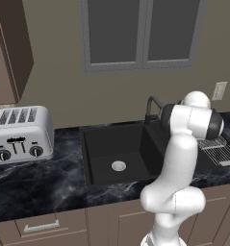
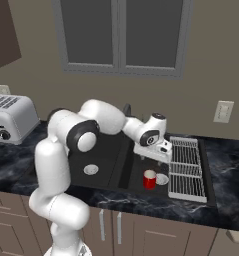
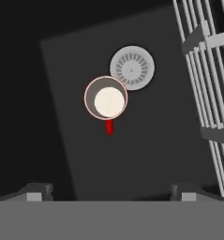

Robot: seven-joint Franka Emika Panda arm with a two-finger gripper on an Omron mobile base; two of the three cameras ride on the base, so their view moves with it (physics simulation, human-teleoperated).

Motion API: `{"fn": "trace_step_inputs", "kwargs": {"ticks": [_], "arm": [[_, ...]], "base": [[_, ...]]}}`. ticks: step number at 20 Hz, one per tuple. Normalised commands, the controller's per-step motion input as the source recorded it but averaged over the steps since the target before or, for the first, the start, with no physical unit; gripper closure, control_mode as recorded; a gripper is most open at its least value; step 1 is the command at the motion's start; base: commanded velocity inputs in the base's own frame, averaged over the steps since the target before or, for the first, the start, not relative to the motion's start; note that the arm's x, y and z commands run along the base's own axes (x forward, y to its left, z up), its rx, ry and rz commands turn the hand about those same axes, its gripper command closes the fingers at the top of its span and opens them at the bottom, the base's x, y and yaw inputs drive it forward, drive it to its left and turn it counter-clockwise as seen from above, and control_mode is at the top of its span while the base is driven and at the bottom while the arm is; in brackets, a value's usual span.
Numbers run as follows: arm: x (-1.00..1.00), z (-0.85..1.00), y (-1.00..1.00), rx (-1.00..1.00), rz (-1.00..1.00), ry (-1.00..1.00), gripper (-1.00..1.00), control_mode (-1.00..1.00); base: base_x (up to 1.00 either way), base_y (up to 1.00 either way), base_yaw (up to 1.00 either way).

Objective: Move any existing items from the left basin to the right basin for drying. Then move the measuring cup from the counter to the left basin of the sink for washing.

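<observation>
Right basin (image 2: 139, 176): upright mug (image 2: 149, 179)

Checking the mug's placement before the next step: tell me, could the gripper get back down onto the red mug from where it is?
Probably yes. The open gripper hangs above the upright red mug, which stands in the right basin beside the drain. Nothing lies between them; the wire rack sits off to one side.
</observation>
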Motion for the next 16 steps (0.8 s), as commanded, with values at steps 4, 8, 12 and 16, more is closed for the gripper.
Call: {"fn": "trace_step_inputs", "kwargs": {"ticks": [4, 8, 12, 16], "arm": [[-0.04, 0.44, -0.17, 0.0, -0.07, 0.0, -1.0, -1.0], [-0.03, 0.37, -0.24, 0.0, -0.08, 0.01, -1.0, -1.0], [-0.05, 0.31, -0.3, 0.0, -0.09, 0.01, -1.0, -1.0], [-0.07, 0.24, -0.34, 0.0, -0.1, 0.01, -1.0, -1.0]], "base": [[0.0, 0.0, 0.0], [0.0, 0.0, 0.0], [0.0, 0.0, 0.0], [0.0, 0.0, 0.0]]}}
